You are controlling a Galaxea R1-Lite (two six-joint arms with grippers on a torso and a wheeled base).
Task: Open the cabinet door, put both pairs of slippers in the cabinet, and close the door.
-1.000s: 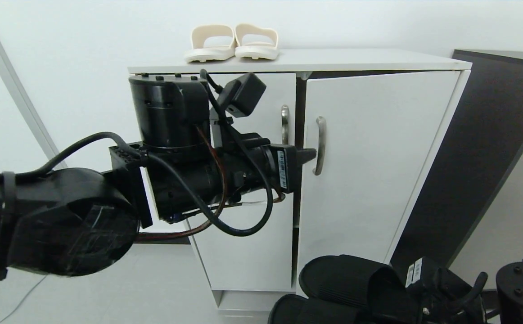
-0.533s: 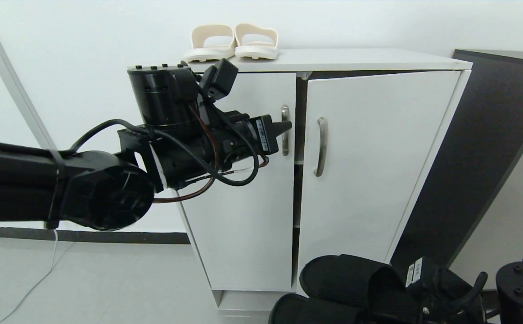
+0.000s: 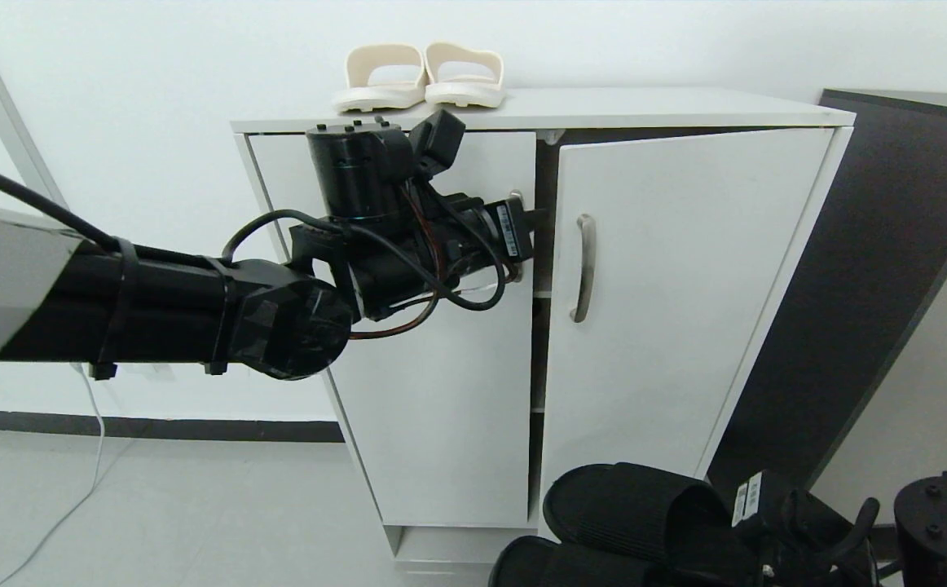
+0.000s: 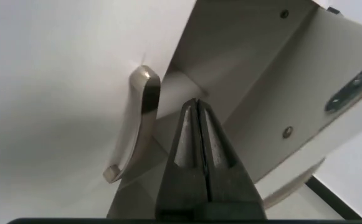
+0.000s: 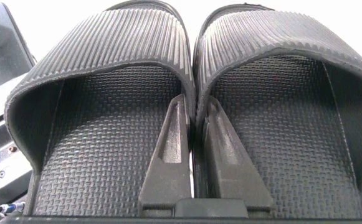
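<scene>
**Head view.** A white cabinet point(image 3: 669, 106) stands against a pale wall, with a dark panel point(image 3: 889, 285) on its right side. A pair of cream slippers point(image 3: 420, 77) sits side by side on the cabinet top, toward its left end. The right door point(image 3: 685, 285) stands slightly ajar. A dark gap shows along its top edge and between it and the left door point(image 3: 441, 408). The right door's handle point(image 3: 581, 267) is a vertical metal bar and nothing touches it. The left arm is stretched across the left door. The left gripper point(image 3: 532, 232) lies at that door's inner edge, level with the left door's handle point(image 3: 516, 198) and partly covering it. The black slippers point(image 3: 628, 509) are low and near, in front of the cabinet's foot.

**Left wrist view.** The left gripper's point(image 4: 197, 112) fingers are pressed together with nothing between them. Their tip lies just beside the curved metal handle point(image 4: 136, 124) rather than around it, over the gap at the door's edge. Contact with the door cannot be judged.

**Right wrist view.** The right gripper point(image 5: 193, 106) holds the black slippers point(image 5: 106, 155) as a pair. One of its fingers point(image 5: 168, 149) lies inside each slipper. Together they pinch the two adjoining inner walls.
</scene>
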